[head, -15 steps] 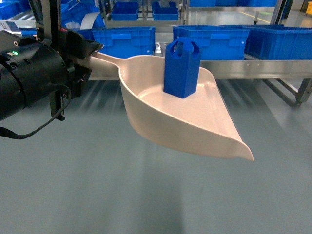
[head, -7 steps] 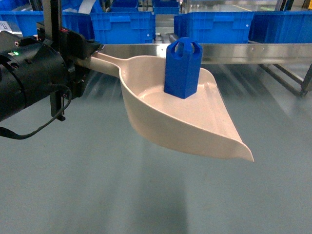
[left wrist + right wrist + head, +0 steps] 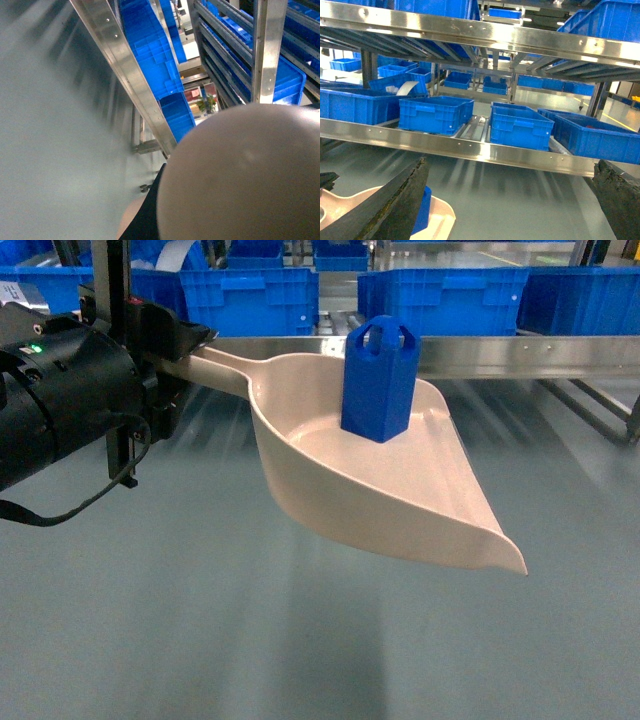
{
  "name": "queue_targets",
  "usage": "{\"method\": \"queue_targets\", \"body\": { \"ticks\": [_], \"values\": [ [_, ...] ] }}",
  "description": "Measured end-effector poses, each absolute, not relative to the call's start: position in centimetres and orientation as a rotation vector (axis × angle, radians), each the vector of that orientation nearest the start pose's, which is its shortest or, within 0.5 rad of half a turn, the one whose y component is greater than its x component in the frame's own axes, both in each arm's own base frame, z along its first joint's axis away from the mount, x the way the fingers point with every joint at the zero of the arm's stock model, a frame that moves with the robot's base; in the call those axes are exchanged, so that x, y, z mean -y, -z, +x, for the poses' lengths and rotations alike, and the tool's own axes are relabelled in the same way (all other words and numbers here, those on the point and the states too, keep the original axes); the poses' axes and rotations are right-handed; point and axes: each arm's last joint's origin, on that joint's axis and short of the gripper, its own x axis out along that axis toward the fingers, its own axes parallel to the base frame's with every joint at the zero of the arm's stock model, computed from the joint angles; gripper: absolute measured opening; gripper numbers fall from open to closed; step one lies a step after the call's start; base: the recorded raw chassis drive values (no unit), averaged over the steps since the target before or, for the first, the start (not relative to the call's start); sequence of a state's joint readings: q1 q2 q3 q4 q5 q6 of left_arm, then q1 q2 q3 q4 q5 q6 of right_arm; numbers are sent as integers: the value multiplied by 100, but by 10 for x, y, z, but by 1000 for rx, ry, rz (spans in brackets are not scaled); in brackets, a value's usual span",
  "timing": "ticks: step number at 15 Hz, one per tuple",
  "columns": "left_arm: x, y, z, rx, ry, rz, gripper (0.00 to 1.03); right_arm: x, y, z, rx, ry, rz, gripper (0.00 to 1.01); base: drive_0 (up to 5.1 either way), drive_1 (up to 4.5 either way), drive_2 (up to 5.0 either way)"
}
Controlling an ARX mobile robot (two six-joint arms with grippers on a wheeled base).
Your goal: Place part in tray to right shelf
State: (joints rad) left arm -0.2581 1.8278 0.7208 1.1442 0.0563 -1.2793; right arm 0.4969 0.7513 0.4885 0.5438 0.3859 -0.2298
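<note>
Part (image 3: 379, 378) is standing upright in the tray (image 3: 400, 495), as before. Left gripper (image 3: 175, 345) is clamping the tray handle. Shelf (image 3: 520, 350) rail is sitting slightly lower in view. Right gripper (image 3: 510, 210) is gaping wide. No legible writing.

Warehouse: steel racks (image 3: 470, 145), blue crates (image 3: 436, 114)

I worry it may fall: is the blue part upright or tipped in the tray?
Upright: the part stands on its base inside the tray, loop handles on top.
</note>
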Motion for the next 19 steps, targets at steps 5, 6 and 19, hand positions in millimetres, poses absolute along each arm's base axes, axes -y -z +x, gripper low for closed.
{"method": "queue_targets", "body": {
  "ticks": [5, 6, 19],
  "values": [
    [90, -170, 335, -168, 294, -1272, 14, -71, -304, 155, 265, -80, -108, 98, -6, 399, -410],
    [90, -170, 335, -171, 296, -1271, 14, -72, -304, 155, 263, -81, -109, 98, -4, 401, -408],
    [90, -170, 335, -169, 294, -1271, 14, -72, -304, 155, 263, -80, -109, 98, 1, 401, -398]
  ]
}}
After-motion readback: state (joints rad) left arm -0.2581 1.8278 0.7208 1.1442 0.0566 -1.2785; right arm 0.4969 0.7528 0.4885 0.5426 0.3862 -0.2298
